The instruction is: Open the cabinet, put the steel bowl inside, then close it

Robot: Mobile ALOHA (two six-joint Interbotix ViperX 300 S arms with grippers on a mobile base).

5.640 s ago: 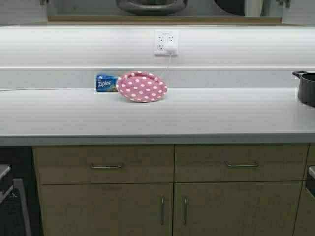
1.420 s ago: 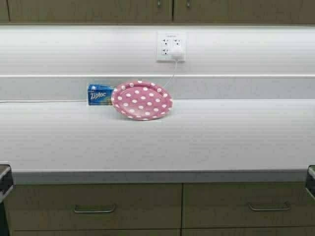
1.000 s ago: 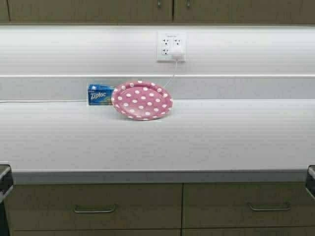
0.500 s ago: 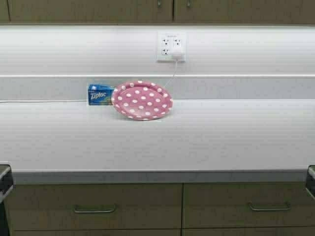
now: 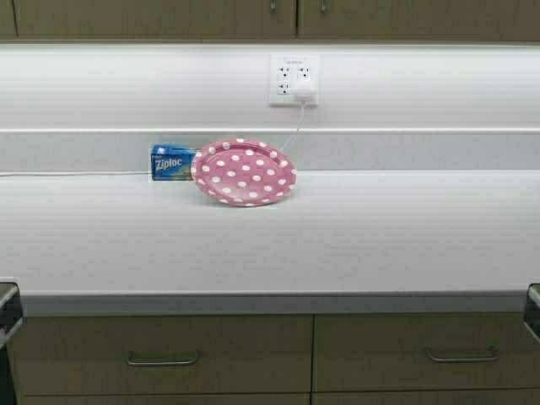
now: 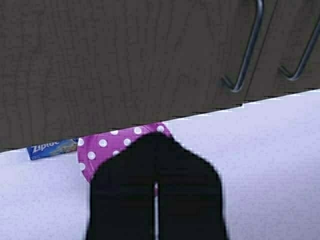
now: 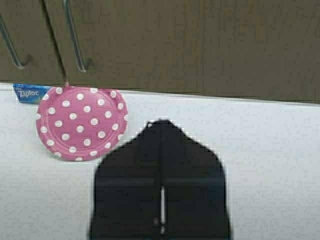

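We face the tan wood-grain wall cabinet [image 5: 295,18], and both of its flat doors sit flush and closed, their slim metal bar handles [image 6: 248,47] meeting near the centre seam. The wide stainless-steel bowl is nowhere in sight in any view; we judge that it lies behind those closed doors, so the job looks done or nearly so.

Our left gripper [image 6: 156,210] hangs in front of the left door, above the white worktop [image 5: 354,236], its black fingers [image 6: 125,190] pressed together with only a thin slit between them and nothing held. Our right gripper [image 7: 162,210] sits likewise in front of the right door, fingers [image 7: 195,185] drawn narrow and empty. Neither touches a handle, which fits arms that have no further work at the doors.

On the worktop, a pink white-dotted round plate [image 5: 243,172] leans near the back wall, just beside a small blue Ziploc box [image 5: 172,162]; both stay out of the doors' swing. A white wall outlet [image 5: 293,79] with a plug and cord sits above them. Below the worktop edge run tan drawers with horizontal bar handles [image 5: 162,359].
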